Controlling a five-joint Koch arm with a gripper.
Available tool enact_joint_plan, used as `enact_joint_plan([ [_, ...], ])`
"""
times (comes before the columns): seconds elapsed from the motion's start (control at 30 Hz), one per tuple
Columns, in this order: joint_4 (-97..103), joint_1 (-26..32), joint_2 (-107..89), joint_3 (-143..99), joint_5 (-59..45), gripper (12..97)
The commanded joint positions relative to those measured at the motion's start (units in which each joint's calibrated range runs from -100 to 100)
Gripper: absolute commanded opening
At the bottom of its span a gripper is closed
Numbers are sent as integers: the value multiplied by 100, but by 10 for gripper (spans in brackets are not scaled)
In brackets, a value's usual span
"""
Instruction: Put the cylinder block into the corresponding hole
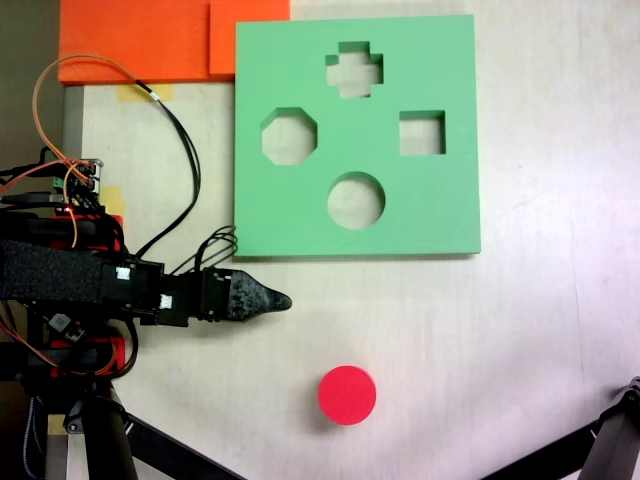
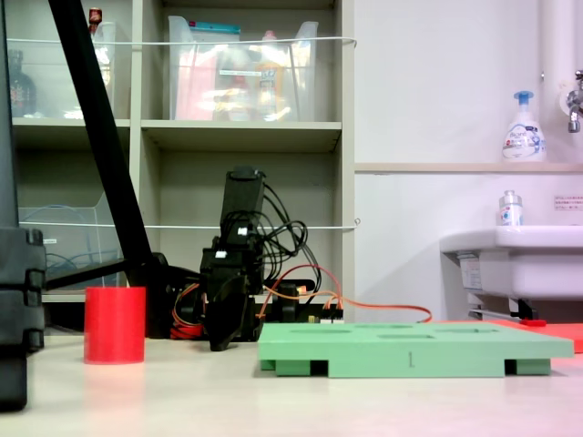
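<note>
The red cylinder block (image 1: pixel 347 394) stands upright on the white table, below the green board (image 1: pixel 440 200) and apart from it. It also stands left of the board (image 2: pixel 410 346) in a fixed view, as a red cylinder (image 2: pixel 115 324). The corresponding hole, the round cut-out (image 1: pixel 356 200), is in the board's lower middle, with nothing in it. My gripper (image 1: pixel 283 300) points right just below the board's lower left corner, up and left of the cylinder. Its jaws are part open with nothing held. Head-on, the gripper (image 2: pixel 221 339) hangs low over the table.
The board also has octagonal (image 1: pixel 289 136), square (image 1: pixel 422 132) and cross (image 1: pixel 354 70) cut-outs. Orange foam sheets (image 1: pixel 130 40) lie at the top left. Cables (image 1: pixel 185 160) loop from the arm base. Black tripod legs (image 1: pixel 160 445) (image 1: pixel 610 440) cross the bottom corners.
</note>
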Motion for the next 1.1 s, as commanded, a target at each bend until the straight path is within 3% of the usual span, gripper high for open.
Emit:
enact_joint_plan([
  [0.0,-307,29,-41,-176,-20,501],
  [0.97,-278,107,-41,-176,-10,505],
  [1.07,49,29,-41,-176,591,522],
])
